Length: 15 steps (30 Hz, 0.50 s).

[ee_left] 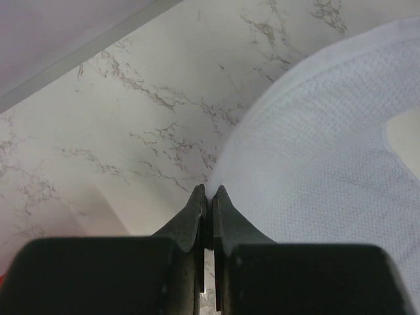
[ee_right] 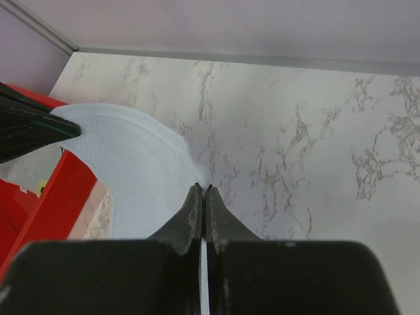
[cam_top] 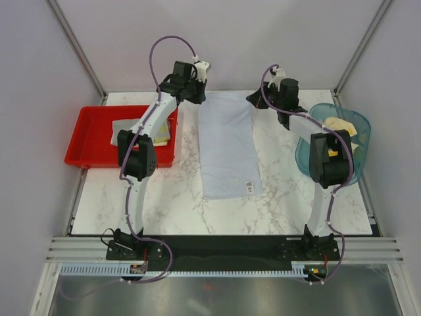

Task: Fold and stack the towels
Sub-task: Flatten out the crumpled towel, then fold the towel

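My left gripper and right gripper are both clamped on the far corners of the pale towel, which lies stretched mid-table between red tray left and teal basket right.

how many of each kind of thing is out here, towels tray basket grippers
spread towel: 1
red tray: 1
teal basket: 1
grippers: 2, left gripper and right gripper, each shut on a far corner of the spread towel
total: 5
tray cloths and basket cloths: partly hidden, not counted
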### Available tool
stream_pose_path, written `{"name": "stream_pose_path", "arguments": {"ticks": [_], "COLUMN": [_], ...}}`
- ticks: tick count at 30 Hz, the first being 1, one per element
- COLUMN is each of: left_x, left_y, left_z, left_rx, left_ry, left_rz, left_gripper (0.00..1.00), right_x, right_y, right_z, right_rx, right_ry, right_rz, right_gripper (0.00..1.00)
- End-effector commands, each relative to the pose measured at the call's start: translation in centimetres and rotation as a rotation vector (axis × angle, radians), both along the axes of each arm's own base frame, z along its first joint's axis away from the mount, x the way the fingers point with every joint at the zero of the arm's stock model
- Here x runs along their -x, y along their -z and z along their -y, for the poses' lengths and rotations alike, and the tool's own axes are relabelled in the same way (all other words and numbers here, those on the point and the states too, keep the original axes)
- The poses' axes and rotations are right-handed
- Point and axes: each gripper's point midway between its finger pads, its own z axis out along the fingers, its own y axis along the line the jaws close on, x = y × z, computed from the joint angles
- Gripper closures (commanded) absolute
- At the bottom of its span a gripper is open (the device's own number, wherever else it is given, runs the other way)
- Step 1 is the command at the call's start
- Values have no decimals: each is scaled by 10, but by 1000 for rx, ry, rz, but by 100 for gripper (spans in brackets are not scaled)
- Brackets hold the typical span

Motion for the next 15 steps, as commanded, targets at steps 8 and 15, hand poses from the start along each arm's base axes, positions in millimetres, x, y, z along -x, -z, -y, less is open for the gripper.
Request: {"name": "stream_pose_path", "arguments": {"ticks": [8, 15], "left_x": [66, 139], "left_y": [-40, -42], "left_z": [22, 36], "left_rx": [34, 55], "left_ry": [198, 285], "left_rz": [81, 48], "left_gripper": [98, 98], "right_x": [39, 101], "right_y": [-51, -28], "right_z": [15, 25], "right_rx": [80, 130], "right_ry": [-88, -100], "right_rz": [163, 75], "right_gripper": [100, 99]}}
